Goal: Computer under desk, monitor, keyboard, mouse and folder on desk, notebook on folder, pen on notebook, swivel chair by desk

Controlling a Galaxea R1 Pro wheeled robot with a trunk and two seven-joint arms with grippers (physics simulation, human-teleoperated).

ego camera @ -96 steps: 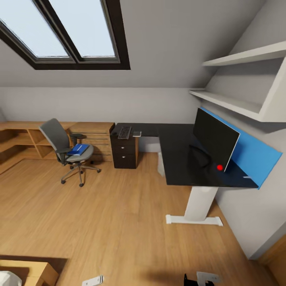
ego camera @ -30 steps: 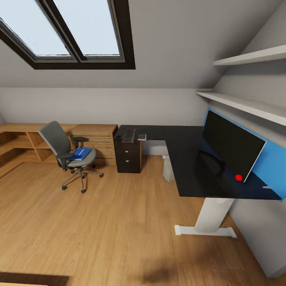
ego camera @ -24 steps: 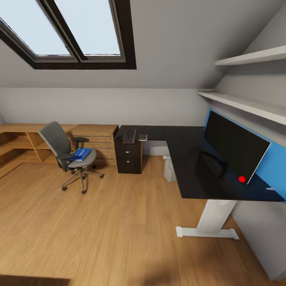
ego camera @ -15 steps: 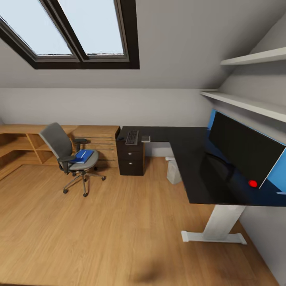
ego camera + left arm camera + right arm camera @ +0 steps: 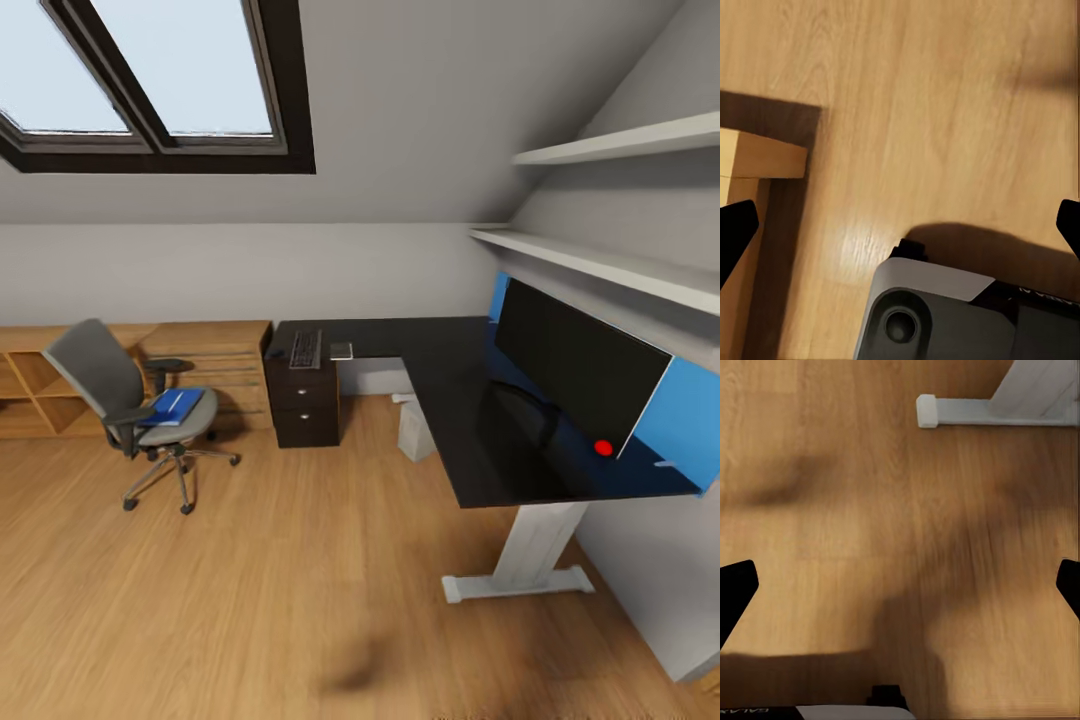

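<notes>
The L-shaped counter (image 5: 455, 400) runs one arm along the far wall and the other toward the viewer along the right wall. The monitor (image 5: 575, 370) stands on that near arm, its long axis following the right wall, screen facing left into the room. On the far arm lies the keyboard (image 5: 305, 349), long axis running near to far, with a small pale flat thing (image 5: 341, 351) just right of it and a small dark blob, probably the mouse (image 5: 275, 353), just left — too small to make out. The computer (image 5: 414, 428) stands on the floor under the counter, partly hidden by the top. The swivel chair (image 5: 130, 405) sits well left of the counter, before a low oak drawer unit (image 5: 215, 372); the folder (image 5: 172, 407) lies flat on its seat. Anything on the folder is too fine to tell.

The left gripper (image 5: 900, 229) and right gripper (image 5: 900, 589) each show only dark fingertips at the frame edges, spread wide over the floor (image 5: 832, 547).
</notes>
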